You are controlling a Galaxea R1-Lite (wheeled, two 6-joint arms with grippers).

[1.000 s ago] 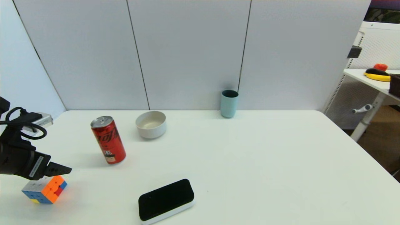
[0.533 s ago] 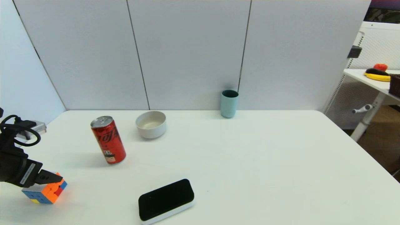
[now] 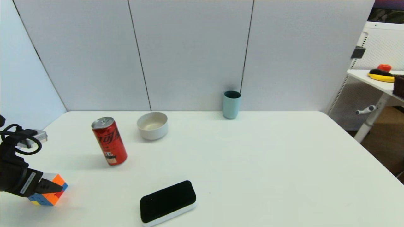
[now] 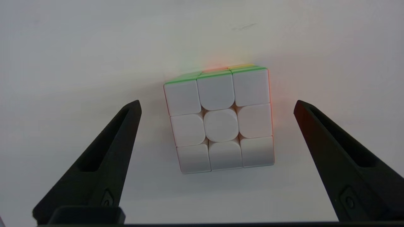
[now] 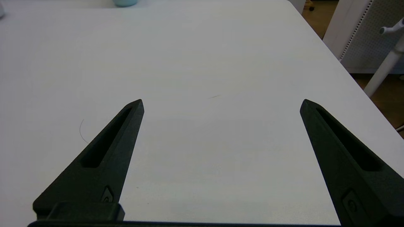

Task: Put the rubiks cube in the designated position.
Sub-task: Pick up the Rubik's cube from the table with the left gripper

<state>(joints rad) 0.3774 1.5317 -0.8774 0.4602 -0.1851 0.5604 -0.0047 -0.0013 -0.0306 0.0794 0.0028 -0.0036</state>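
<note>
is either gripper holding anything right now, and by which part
Nothing is held. The left gripper is open astride the rubiks cube, not touching it; the right gripper is open.

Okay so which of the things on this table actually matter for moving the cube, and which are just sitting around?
Part of the job:
- rubiks cube, on the table at the near left
- left pincer, open, its fingers either side of the cube

Just lying about:
- red soda can
- white bowl
- teal cup
- black pad with a white base
- right pincer, open over bare table
</note>
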